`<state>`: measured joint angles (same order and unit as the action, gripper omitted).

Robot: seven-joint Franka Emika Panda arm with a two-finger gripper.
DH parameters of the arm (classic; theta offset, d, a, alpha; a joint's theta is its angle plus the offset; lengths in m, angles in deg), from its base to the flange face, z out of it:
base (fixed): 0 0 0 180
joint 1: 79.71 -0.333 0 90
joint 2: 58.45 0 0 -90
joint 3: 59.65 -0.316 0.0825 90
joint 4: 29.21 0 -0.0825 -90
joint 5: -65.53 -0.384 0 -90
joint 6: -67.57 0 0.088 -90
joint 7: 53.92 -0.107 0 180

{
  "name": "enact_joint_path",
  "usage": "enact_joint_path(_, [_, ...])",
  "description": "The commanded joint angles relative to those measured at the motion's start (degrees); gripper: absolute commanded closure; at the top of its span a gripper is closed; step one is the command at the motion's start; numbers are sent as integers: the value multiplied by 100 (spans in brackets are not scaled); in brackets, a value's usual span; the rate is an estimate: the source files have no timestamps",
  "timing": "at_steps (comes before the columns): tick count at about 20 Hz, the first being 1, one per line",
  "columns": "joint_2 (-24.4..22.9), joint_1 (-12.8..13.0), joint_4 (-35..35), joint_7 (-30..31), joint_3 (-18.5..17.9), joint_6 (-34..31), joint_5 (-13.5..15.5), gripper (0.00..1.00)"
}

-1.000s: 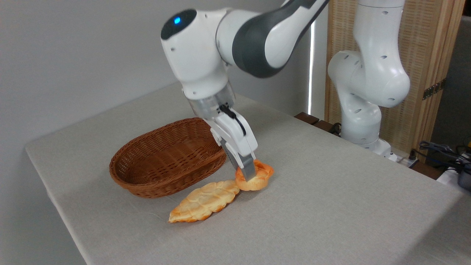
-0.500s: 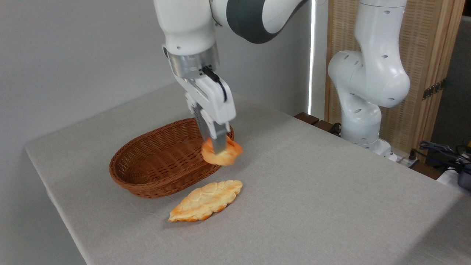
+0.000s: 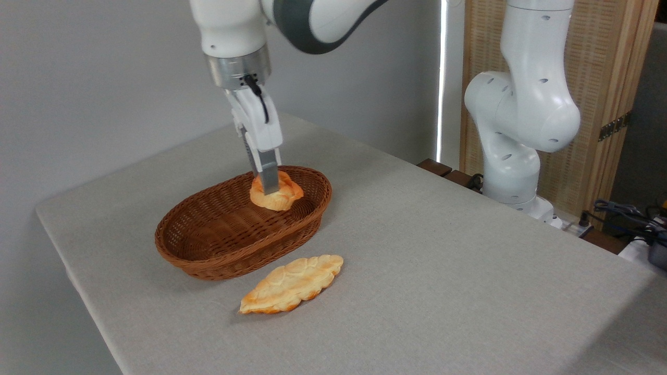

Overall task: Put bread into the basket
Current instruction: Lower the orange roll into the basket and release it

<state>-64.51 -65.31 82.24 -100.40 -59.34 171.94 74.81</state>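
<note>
- Hand [image 3: 269,188] pointed straight down over the basket [image 3: 219,245], fingers clamped on the bread [image 3: 284,195] — no visible gap at the grip.
- Bread sat above the basket's right-hand half, inside the rim line; couldn't tell if it touched the weave.
- 1 paler leaf-shaped flat bread [image 3: 292,284] lay on the surface [image 3: 443,281], just in front of the basket — apart from it.

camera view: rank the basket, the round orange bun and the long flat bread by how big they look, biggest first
1. basket, clearly largest.
2. long flat bread.
3. round orange bun, held by the gripper, which hides part of it; it is also farther from the camera, so its margin is unsure.
</note>
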Motion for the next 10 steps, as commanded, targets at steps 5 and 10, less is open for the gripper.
enact_joint_path(5, [746, 1, -536, 1123, 232, 154, -6, 0])
enact_joint_path(10, [861, 1, -571, 1317, 232, 154, -23, 0])
